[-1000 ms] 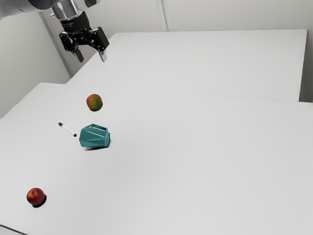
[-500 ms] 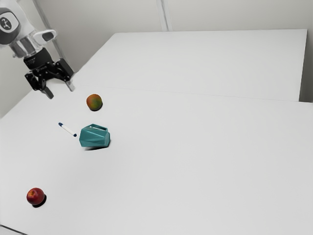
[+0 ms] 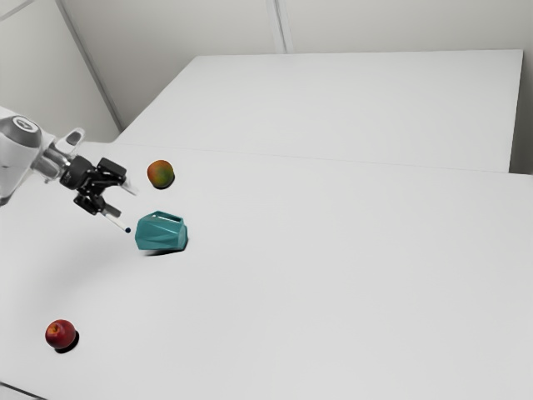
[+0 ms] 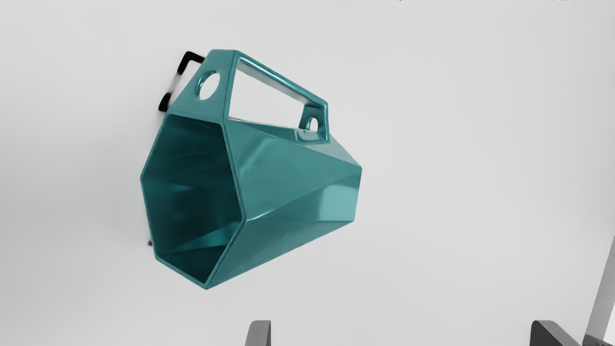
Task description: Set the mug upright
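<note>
A teal faceted mug (image 3: pixel 161 232) lies on its side on the table, its handle on the side toward the orange-green fruit. The gripper (image 3: pixel 123 202) hangs just to the exterior view's left of it, tilted, fingers spread and apart from the mug. In the wrist view the mug (image 4: pixel 250 178) shows its dark open mouth and its handle, while the gripper (image 4: pixel 401 331) stands open with nothing between its fingertips.
A white and blue marker (image 3: pixel 119 223) lies partly hidden below the gripper. An orange-green fruit (image 3: pixel 160 173) rests close by, toward the table's far part. The red apple (image 3: pixel 61 333) sits on the white table (image 3: pixel 333 275) at the exterior view's lower left.
My hand has swung down and tilted, coming from the exterior view's top left to beside the mug. The mug, fruits and marker have stayed where they were.
</note>
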Tool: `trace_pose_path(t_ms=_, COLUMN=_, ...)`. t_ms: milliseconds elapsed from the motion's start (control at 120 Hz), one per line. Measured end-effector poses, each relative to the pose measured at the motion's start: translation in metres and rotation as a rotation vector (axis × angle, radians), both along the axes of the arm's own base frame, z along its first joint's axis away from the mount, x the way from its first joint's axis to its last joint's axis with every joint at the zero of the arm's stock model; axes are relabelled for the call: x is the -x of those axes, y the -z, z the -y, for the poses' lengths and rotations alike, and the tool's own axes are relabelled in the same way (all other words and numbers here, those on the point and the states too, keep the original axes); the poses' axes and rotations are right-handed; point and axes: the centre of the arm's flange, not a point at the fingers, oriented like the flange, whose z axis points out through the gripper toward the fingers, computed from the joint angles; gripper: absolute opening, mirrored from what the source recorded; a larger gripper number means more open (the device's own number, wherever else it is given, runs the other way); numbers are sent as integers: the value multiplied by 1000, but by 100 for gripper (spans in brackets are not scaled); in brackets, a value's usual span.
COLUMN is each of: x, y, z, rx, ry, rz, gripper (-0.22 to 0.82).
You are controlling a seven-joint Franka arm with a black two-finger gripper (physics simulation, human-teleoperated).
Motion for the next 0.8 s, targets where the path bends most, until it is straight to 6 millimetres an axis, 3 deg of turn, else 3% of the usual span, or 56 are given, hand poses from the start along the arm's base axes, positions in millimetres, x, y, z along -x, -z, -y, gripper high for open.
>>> trace_pose_path(t_ms=225, x=-1, y=57, z=-7, rx=86, ry=72, rz=134, gripper=59)
trace_pose_path(t_ms=525, x=-1, y=88, z=-7, rx=130, ry=147, rz=286, gripper=59)
trace_pose_path(t_ms=717, x=17, y=114, z=-1, rx=194, ry=119, rz=339, gripper=59)
trace_pose_path(t_ms=800, x=18, y=116, z=2, rx=209, ry=111, rz=373, gripper=59)
